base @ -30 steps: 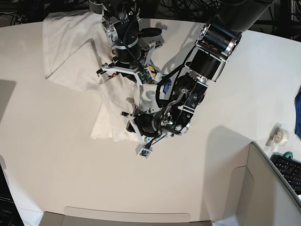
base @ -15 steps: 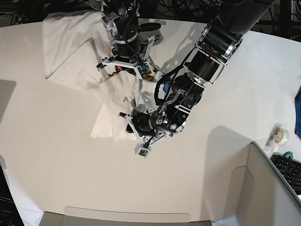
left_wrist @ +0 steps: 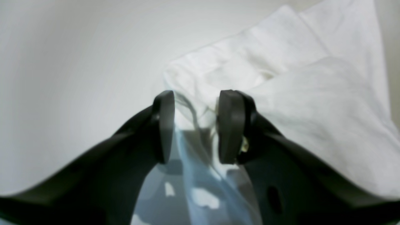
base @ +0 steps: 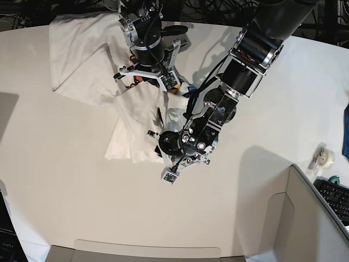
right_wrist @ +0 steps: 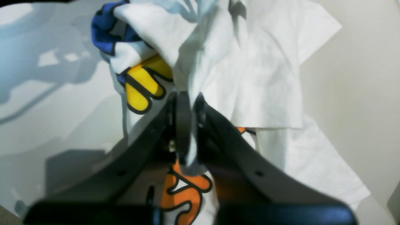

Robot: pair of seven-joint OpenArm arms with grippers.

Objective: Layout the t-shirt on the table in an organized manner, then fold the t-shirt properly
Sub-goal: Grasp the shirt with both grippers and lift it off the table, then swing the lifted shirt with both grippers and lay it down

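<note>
One crumpled white cotton t-shirt [base: 92,60] lies far-left on the smooth off-white bench [base: 65,191]. Two black end effectors: right end effector [right_wrist: 184,125] clamps its cloth; left end effector [left_wrist: 193,125] straddles a fold, pads apart.

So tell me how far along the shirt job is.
Done: little. The t-shirt lies bunched and creased on the table, not spread flat. In hand: the right claw is shut on a fold of the t-shirt beside the yellow lettering; the left claw has its jaws apart with white fabric between them. Left: flattening it out, then every fold.
</note>
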